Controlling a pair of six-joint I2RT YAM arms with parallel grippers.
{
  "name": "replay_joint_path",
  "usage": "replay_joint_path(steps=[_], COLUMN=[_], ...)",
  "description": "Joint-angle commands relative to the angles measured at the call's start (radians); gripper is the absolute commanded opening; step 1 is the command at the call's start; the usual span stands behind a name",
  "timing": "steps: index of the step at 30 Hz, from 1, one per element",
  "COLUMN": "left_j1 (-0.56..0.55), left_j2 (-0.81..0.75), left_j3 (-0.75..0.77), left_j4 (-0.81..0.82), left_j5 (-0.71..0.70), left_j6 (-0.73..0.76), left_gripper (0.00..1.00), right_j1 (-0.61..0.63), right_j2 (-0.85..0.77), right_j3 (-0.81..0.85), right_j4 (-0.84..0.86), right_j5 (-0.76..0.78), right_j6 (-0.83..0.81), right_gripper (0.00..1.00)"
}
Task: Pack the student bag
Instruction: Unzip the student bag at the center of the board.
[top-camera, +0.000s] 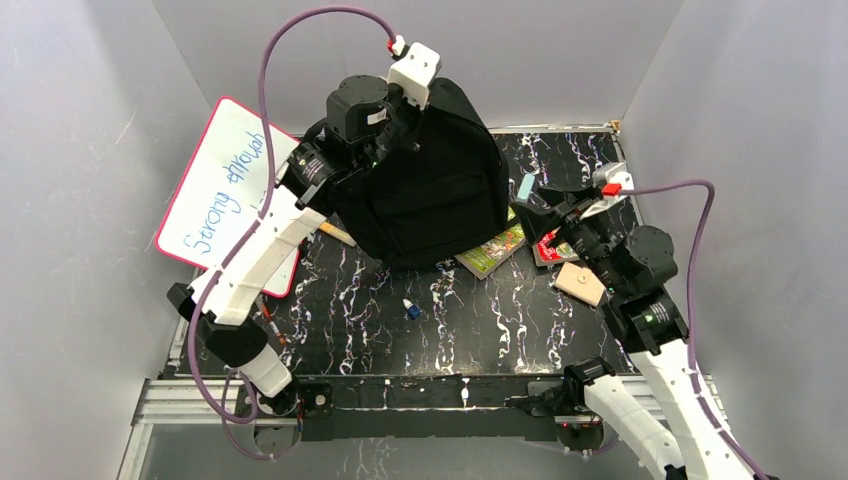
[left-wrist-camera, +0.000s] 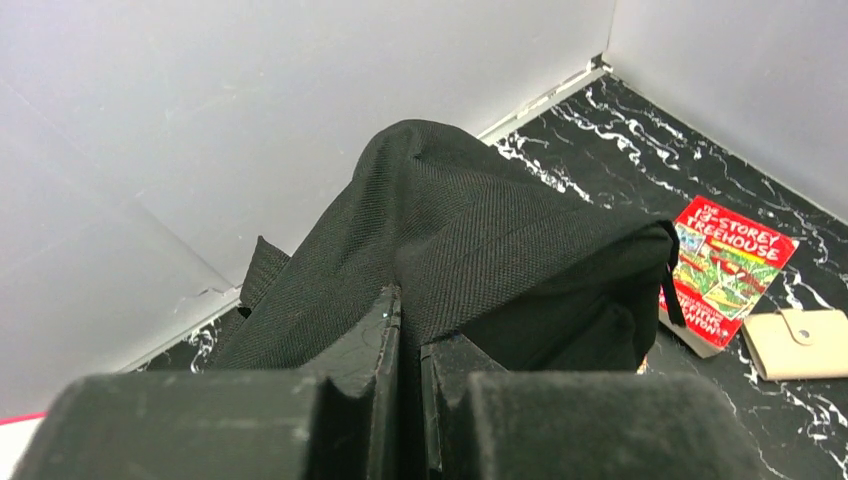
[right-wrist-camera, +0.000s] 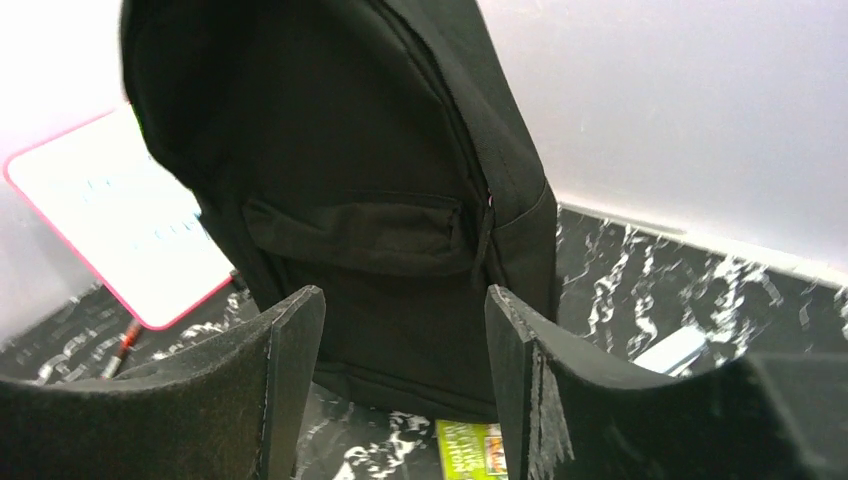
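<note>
Here's the bag (top-camera: 430, 190), standing tall at the far middle of the table (top-camera: 470, 330), its front pocket facing the arms. The left gripper (left-wrist-camera: 405, 345) is up at the top of it, jaws pinched tight together on the black fabric. Over on the other side, the right gripper (right-wrist-camera: 405, 385) hangs low, just to the right of the bag and pointed at its front pocket. Its jaws stand well apart with nothing between them. A whiteboard (top-camera: 225, 190) with a pink edge and blue handwriting leans against the left wall, close behind the left arm. A green book (top-camera: 493, 250) lies flat with one end tucked against the bag's right foot. A red book (left-wrist-camera: 728, 265) lies just beyond that, partly under the right gripper in the top view. A tan wallet (top-camera: 580, 282) sits just beside the red book, on the near side. A small blue thing (top-camera: 411, 310) rests alone on the table, in front of the bag; too small to tell what it is. A pencil (top-camera: 337, 233) pokes out at the bag's left foot.
</note>
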Motion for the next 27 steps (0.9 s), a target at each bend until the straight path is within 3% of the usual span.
replay_joint_path(steps=[1,8,16,27], left_j1=[0.000,0.001,0.001,0.001], left_j2=[-0.122,-0.147,-0.171,-0.204], left_j3=[-0.034,-0.097,-0.131,-0.198], left_j4=[0.098,0.099,0.114,0.151], left_j5=[-0.024,-0.022,-0.016,0.011], left_j6=[-0.020,-0.015,-0.012,-0.015], left_gripper=[0.00,0.00,0.00,0.00], right_j1=[-0.003,-0.003,-0.002,-0.002], right_j2=[0.071,0.229,0.361,0.415], right_j3=[0.077,0.158,0.233,0.218], right_j4=[-0.064,-0.225,-0.271,-0.226], right_j5=[0.106,0.074,0.015,0.023], right_j6=[0.212,0.401,0.394,0.405], right_gripper=[0.66,0.67,0.66,0.57])
